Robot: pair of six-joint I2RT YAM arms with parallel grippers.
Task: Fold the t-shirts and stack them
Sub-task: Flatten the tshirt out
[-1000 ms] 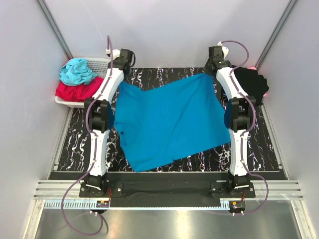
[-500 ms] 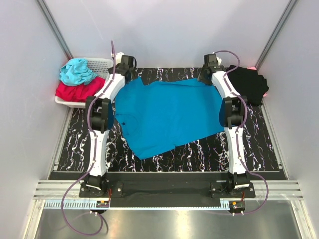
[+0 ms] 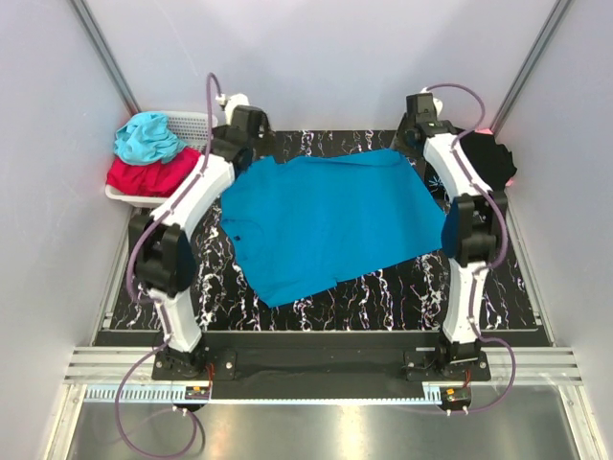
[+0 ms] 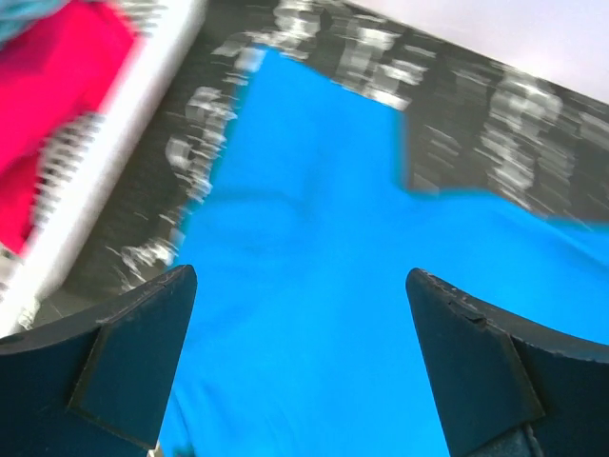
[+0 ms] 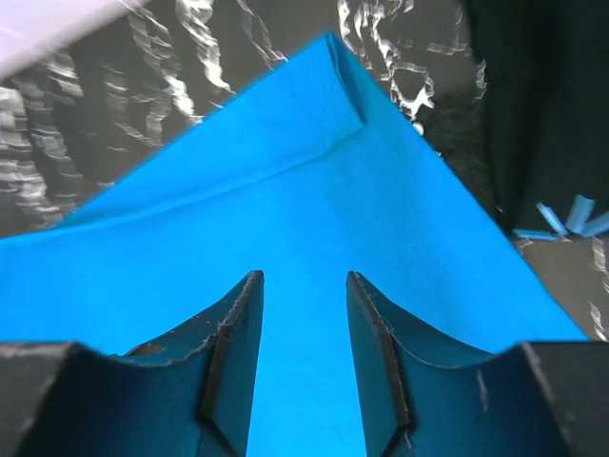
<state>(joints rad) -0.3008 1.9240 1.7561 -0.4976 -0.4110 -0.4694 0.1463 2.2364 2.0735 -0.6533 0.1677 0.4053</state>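
The blue t-shirt (image 3: 326, 220) lies spread flat on the black marbled table (image 3: 402, 292), one sleeve toward the far left corner. My left gripper (image 3: 249, 144) hovers above that sleeve (image 4: 314, 238); in the left wrist view it (image 4: 300, 278) stands wide open with nothing between its fingers. My right gripper (image 3: 422, 129) hovers over the shirt's far right corner (image 5: 333, 95). Seen from the right wrist, it (image 5: 303, 276) is open and holds no cloth. The black t-shirt (image 3: 487, 158) lies bunched at the back right, its pale-blue print (image 5: 571, 217) showing.
A white basket (image 3: 192, 123) at the back left holds a cyan cloth (image 3: 148, 136) and a red cloth (image 3: 144, 174); its rim (image 4: 114, 133) runs close to the left gripper. Grey walls close in both sides and the back.
Both grippers have opened and let go of the blue t-shirt's far edge. The shirt, held up and stretched a second ago, now lies flat. Both arms have lifted off it.
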